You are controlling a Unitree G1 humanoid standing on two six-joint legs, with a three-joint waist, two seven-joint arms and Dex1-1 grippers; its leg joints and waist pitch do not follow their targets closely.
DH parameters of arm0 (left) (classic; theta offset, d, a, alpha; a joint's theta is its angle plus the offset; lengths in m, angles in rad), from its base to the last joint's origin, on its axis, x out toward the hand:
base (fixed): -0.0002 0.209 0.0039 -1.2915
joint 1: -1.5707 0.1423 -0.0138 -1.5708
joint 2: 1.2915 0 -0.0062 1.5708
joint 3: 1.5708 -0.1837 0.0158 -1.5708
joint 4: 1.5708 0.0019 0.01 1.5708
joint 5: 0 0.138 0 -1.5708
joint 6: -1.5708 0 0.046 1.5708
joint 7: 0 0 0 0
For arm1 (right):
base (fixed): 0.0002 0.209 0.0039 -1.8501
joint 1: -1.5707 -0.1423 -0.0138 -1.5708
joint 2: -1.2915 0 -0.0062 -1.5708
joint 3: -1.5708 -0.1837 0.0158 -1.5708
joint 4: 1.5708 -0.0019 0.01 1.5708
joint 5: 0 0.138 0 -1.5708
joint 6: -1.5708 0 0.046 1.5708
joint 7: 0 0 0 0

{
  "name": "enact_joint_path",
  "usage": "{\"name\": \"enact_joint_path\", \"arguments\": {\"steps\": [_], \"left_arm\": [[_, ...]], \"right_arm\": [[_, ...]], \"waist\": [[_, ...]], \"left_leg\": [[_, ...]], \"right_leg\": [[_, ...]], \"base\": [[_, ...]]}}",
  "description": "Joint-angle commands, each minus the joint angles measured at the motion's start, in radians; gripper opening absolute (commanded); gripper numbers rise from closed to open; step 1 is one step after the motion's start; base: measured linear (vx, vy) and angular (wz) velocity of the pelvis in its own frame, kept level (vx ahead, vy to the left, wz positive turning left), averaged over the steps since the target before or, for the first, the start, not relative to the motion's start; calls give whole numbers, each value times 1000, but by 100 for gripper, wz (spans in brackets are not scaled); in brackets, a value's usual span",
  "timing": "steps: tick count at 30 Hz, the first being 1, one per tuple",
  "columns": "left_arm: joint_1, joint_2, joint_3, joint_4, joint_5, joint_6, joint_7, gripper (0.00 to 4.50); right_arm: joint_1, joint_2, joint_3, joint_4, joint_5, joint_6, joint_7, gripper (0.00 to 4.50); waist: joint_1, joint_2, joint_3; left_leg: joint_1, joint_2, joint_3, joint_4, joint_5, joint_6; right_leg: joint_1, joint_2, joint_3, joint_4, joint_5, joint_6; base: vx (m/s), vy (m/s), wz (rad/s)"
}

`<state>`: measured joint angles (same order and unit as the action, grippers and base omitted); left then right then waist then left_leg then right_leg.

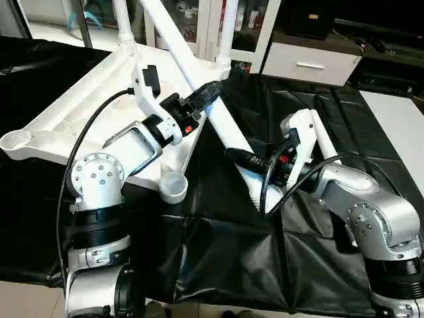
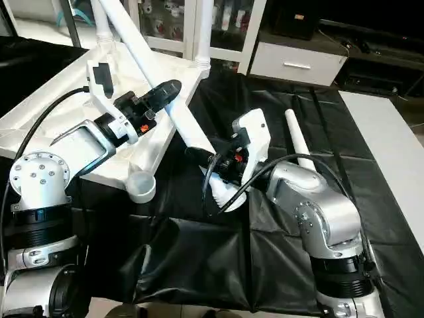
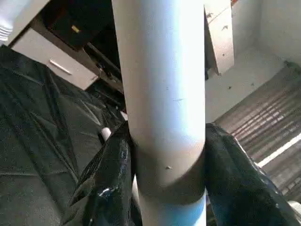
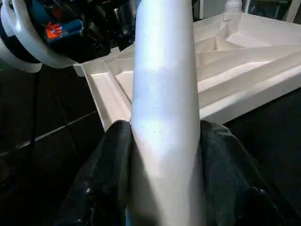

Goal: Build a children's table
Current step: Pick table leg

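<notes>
The table top (image 1: 86, 112) lies upside down on the black-covered bench (image 1: 232, 265), ribs up, two legs (image 1: 225, 33) already standing in its far corner sockets. A third leg (image 1: 222, 122) slants across the top's right edge, held by both grippers, apparently for steering toward the empty near socket (image 1: 173, 187). A fourth leg (image 2: 299, 147) lies beside the top. Left gripper (image 1: 205, 93) fingers are clamped mid-leg; right gripper (image 1: 242, 158) fingers are clamped near its lower end.

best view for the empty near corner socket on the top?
Left eye view: the socket shows whole, open rim up, beside the left forearm. Right eye view shows it too, nearer the frame's left. The wrist views show the leg each pincer grips.
</notes>
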<state>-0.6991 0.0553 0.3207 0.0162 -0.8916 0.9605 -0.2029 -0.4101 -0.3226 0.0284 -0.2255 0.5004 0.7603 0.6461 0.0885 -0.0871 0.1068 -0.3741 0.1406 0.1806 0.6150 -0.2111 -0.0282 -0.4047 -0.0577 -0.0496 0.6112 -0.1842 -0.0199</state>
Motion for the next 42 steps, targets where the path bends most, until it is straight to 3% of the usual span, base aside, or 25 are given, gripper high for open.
{"name": "enact_joint_path", "arguments": {"steps": [1, 7, 10, 12, 16, 25, 27, 28, 31, 36, 38, 39, 42], "left_arm": [[6, 1, -17, -14, 7, 4, 9, 183], [6, 5, -28, -17, 6, 2, -3, 179], [4, 8, -32, -15, 14, -1, -1, 177], [-7, 8, -32, -1, 29, -24, 10, 177], [-20, -2, -29, 15, 48, -57, 27, 173], [-35, -23, -25, 30, 70, -129, 41, 173], [-38, -22, -22, 33, 66, -139, 31, 173], [-39, -21, -21, 34, 66, -142, 28, 173], [-40, -14, -21, 36, 65, -146, 19, 173], [-45, 36, -57, 47, 76, -141, -69, 172], [-46, 40, -59, 48, 75, -139, -75, 172], [-55, 74, -73, 57, 74, -125, -118, 172], [-62, 91, -77, 64, 76, -121, -132, 172]], "right_arm": [[12, -18, -3, -18, -3, -38, 30, 178], [13, -18, 11, -14, -22, -54, 26, 178], [11, -36, 37, -11, -80, -111, 11, 178], [2, -52, 100, 21, -249, -292, -64, 177], [-8, -31, 115, 40, -320, -382, -119, 177], [-15, -16, 156, 71, -401, -468, -168, 177], [-10, -4, 155, 83, -387, -470, -156, 177], [-8, 2, 150, 85, -384, -475, -156, 233], [-4, 26, 119, 83, -334, -458, -148, 253], [-19, 46, 23, 68, -169, -353, -110, 298], [-20, 44, 20, 69, -167, -353, -110, 316], [-36, 35, -27, 105, -138, -325, -112, 331], [-50, 35, -60, 141, -145, -316, -142, 331]], "waist": [[1, 14, -80], [-1, 13, -81], [-1, 11, -82], [1, 15, -83], [-4, 13, -81], [-4, 15, -84], [-4, 15, -83], [-4, 15, -83], [-6, 15, -83], [-5, 19, -86], [-5, 19, -85], [-4, 20, -85], [-2, 21, -85]], "left_leg": [[23, 93, -36, -76, -20, 16], [21, 91, -37, -74, -12, 24], [22, 90, -35, -73, -5, 22], [23, 92, -36, -72, 2, 13], [21, 90, -35, -73, -21, 14], [22, 89, -35, -71, -14, 31], [23, 88, -34, -72, -34, 33], [22, 89, -34, -72, -35, 33], [22, 90, -35, -72, -37, 36], [27, 90, -35, -71, -21, 51], [26, 89, -34, -71, -17, 47], [27, 88, -33, -71, -16, 45], [29, 88, -31, -72, -30, 31]], "right_leg": [[56, -106, 61, -55, -72, -232], [59, -105, 60, -54, -68, -238], [58, -103, 60, -52, -63, -236], [55, -105, 59, -51, -58, -232], [57, -103, 61, -52, -64, -233], [58, -100, 60, -47, -28, -243], [60, -100, 61, -48, -33, -245], [60, -100, 61, -47, -32, -245], [58, -98, 60, -47, -27, -245], [58, -96, 58, -42, -2, -253], [57, -98, 58, -42, -1, -256], [57, -97, 59, -42, -7, -256], [56, -97, 59, -44, -28, -258]], "base": [[0, 0, 0], [0, 0, 0], [0, 0, 0], [0, 0, 0], [0, 0, 0], [0, 0, 0], [0, 0, 0], [0, 0, 0], [0, 0, 0], [0, 0, 0], [0, 0, 0], [0, 0, 0], [0, 0, 0]]}}
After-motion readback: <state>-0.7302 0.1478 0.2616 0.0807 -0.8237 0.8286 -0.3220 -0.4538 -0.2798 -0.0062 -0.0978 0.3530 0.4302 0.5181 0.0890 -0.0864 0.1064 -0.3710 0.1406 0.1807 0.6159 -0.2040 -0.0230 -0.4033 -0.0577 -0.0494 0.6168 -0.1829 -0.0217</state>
